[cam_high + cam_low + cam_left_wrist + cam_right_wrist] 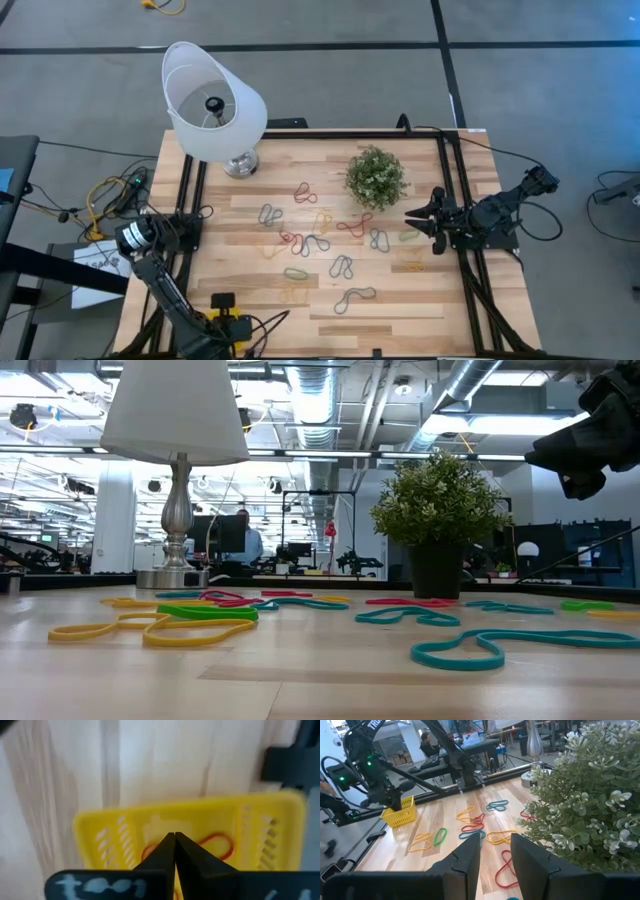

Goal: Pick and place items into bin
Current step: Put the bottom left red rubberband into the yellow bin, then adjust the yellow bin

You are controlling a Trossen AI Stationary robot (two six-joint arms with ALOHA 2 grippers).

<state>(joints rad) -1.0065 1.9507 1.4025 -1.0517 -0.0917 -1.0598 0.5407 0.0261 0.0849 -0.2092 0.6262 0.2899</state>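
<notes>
The left tool [174, 851] hangs directly over the small, shallow, bright yellow plastic bin [130, 820], its two dark fingers pressed together with nothing between them. Seen from above, this bin [229, 325] sits at the near left corner of the pale wooden worktop [400, 300], with the left arm bent down along the worktop's left edge. Inside the bin lies a thin red rubber loop [220, 845], partly hidden behind the clenched fingers.

The right tool [420, 222] hovers above the right side of the worktop, just beside the small green potted plant [376, 177], its fingers spread apart and empty. In the right wrist view the plant's leaves [590, 795] fill the space close to those fingers [530, 857].

Many thin loops in red, grey, green and yellow lie scattered across the middle of the worktop between the two arms, among them a grey loop [354, 297] toward the near edge, a red loop [305, 192] near the plant, and a yellow loop [195, 632] lying close to the low camera beside a green loop [480, 650].

A white lampshade on a silver lamp base [212, 102] stands at the far left corner, well apart from the bin. In the room beyond the worktop a person [245, 540] sits at a desk.
</notes>
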